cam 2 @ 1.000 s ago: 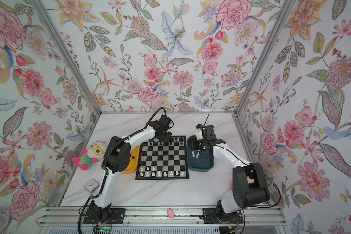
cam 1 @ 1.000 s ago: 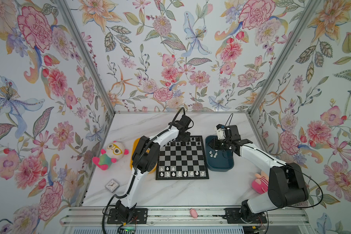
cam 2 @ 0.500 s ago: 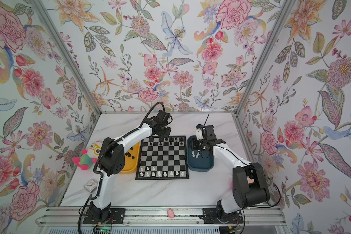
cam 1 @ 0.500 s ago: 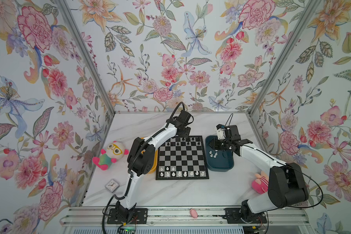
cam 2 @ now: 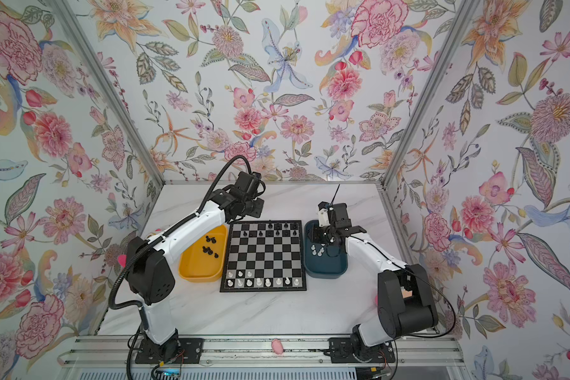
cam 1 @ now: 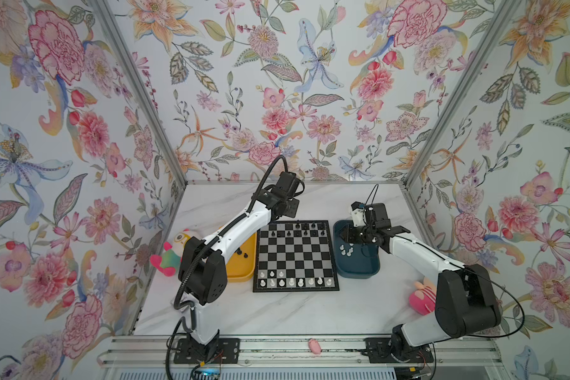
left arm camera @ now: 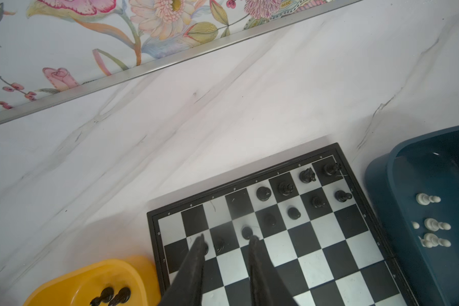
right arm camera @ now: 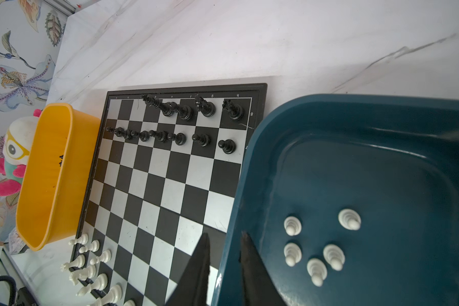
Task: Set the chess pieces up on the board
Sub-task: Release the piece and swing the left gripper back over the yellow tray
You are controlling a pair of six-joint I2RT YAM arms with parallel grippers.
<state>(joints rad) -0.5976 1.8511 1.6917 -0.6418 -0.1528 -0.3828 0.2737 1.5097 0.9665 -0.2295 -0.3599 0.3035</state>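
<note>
Though slightly ajar, left claw (left arm camera: 228, 237) and right claw (right arm camera: 225, 235) empty; five white pieces (right arm camera: 334, 257) in blue tray (right arm camera: 355, 106), eleven on board (right arm camera: 170, 185).

The board (right arm camera: 167, 182) border shows a small "8".

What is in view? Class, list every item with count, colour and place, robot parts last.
board: one, black and silver, centre.
yellow tray: one, left of the board.
blue tray: one, dark, right of the board.
black chess pieces: eleven on the board's far two rows, about five in the yellow tray.
white chess pieces: eleven on its near two rows, five in the blue tray.
plush toys: two, multicoloured far left, pink near right.
pink object: one, small, front rail.
left gripper: black, open, above the board's far left.
right gripper: black, open, over the blue tray's edge.
</note>
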